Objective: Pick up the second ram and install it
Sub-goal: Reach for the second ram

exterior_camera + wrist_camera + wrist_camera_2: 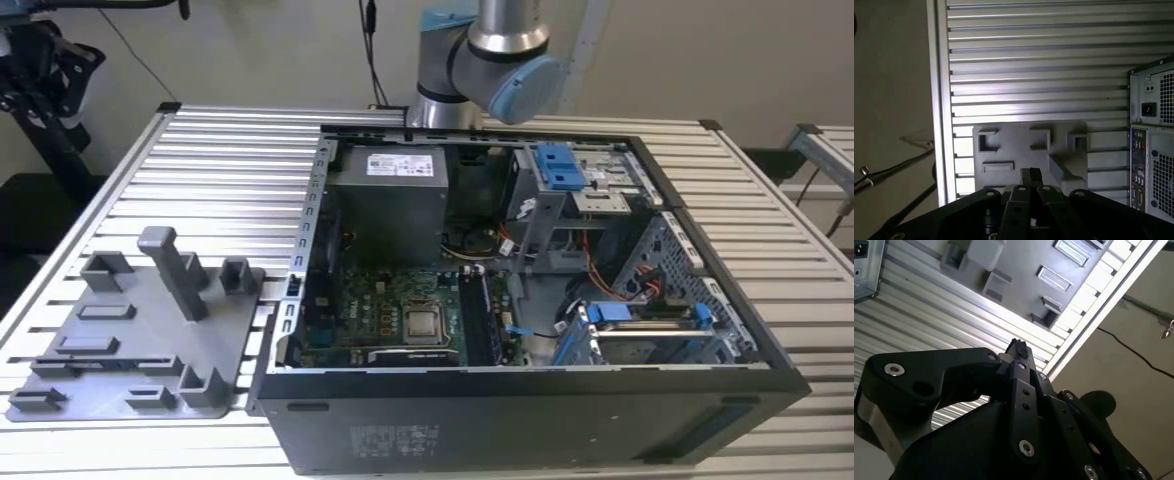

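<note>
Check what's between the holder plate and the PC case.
Nothing but bare table slats. In the first wrist view they run clear between the grey holder plate and the rear of the PC case.

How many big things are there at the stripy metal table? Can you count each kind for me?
Computer case: 1
Grey holder plate: 1
Robot arm: 1
Total: 3
</note>
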Motion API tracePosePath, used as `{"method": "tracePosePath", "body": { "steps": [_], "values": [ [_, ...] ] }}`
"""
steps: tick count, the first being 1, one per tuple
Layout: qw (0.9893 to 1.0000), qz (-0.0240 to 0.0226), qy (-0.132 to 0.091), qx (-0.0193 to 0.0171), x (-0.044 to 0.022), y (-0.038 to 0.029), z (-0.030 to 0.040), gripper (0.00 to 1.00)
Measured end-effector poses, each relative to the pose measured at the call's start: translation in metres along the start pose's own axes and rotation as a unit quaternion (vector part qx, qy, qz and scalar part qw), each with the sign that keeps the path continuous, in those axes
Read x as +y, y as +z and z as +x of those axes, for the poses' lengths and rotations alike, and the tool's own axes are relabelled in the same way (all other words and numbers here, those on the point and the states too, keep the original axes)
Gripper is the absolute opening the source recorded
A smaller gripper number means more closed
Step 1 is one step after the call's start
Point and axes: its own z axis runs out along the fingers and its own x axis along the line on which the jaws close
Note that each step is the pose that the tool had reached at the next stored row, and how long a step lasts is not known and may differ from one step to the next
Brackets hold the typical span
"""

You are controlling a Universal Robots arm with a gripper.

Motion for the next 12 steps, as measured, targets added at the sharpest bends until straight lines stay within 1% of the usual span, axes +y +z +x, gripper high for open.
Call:
{"method": "tracePosePath", "body": {
  "steps": [3,4,8,12],
  "values": [
    [1.0000,-0.0005,0.000,0.0000,-0.0055,-0.0001,-0.0004,0.11],
    [1.0000,-0.0007,0.000,0.0000,-0.0082,0.0000,-0.0005,0.11],
    [1.0000,-0.0009,0.000,0.0001,-0.0225,0.0005,-0.0015,0.11],
    [1.0000,-0.0009,0.000,0.0006,-0.0330,0.0012,-0.0023,0.11]
  ]
}}
